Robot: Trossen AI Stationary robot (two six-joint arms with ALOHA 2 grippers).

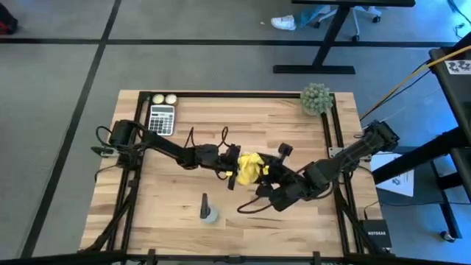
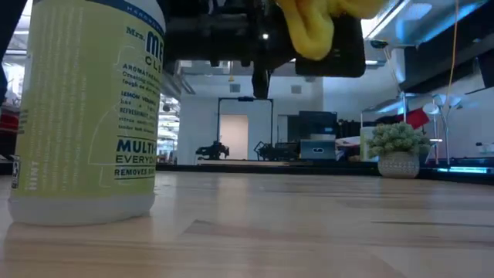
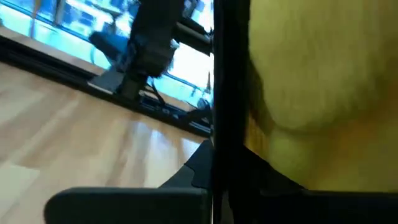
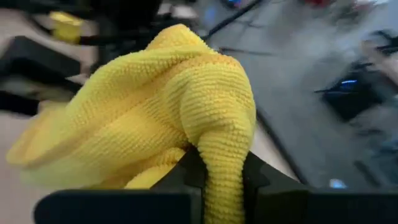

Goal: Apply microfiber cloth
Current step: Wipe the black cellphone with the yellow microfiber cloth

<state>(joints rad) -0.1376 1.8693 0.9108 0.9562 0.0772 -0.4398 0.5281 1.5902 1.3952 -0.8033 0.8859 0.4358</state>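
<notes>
In the high view my left claw (image 1: 229, 166) sits just left of centre, touching the yellow cloth (image 1: 250, 168) bunched mid-frame; I cannot tell whether it is spread or pinching. Just right of it, my right claw (image 4: 219, 182) is pinching a fold of the cloth, which hangs above the table (image 1: 294, 132). I judge I should grip firmly and lower the cloth flat.
</notes>
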